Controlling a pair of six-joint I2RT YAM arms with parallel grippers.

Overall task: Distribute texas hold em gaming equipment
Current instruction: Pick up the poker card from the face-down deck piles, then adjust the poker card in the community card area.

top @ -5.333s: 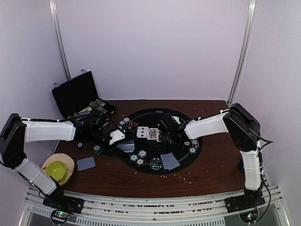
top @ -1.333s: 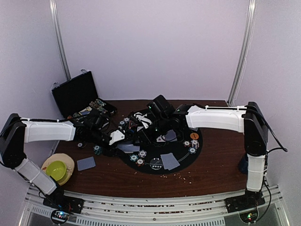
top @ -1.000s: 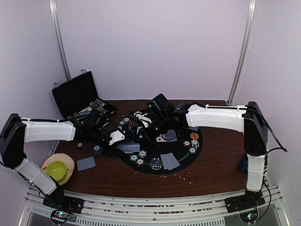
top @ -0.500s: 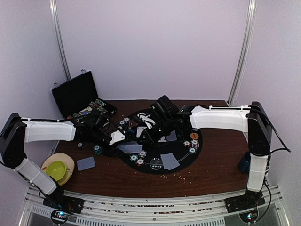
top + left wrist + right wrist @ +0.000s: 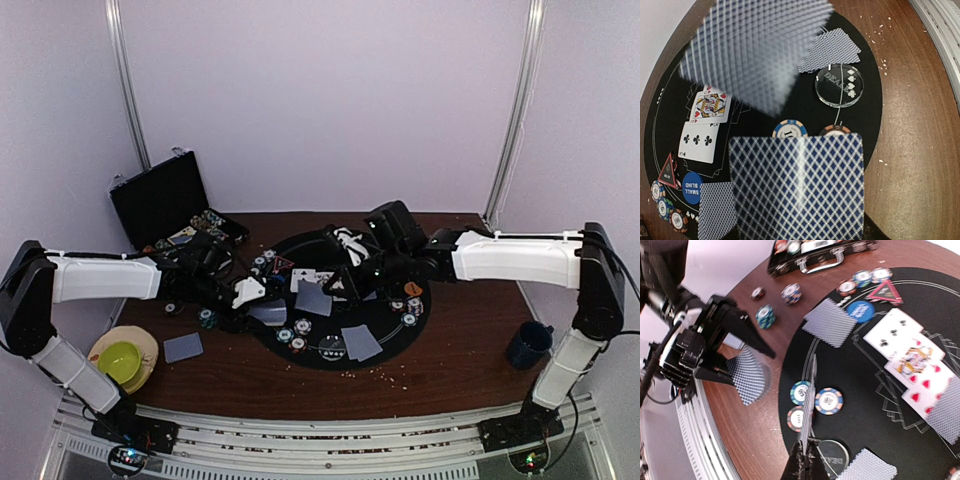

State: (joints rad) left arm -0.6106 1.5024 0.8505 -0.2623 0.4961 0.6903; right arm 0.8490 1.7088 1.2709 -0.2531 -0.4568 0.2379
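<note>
Chips (image 5: 207, 220) inside black case (image 5: 160, 200), left jaws gripping deck (image 5: 795, 190), right jaws pinching card (image 5: 755, 55)

Blue-backed cards (image 5: 362, 342), striped chips (image 5: 299, 344), scattered

Read "DEALER" with small suit marks on the clear round disc (image 5: 839, 85), and "SMALL BLIND" on the blue disc (image 5: 692, 187). Counted three club pips on one face-up card (image 5: 697, 142) and saw heart marks on the face card (image 5: 710, 106) beside it. Could not make out the print on the red triangle (image 5: 668, 171) or the chips (image 5: 789, 131).
</note>
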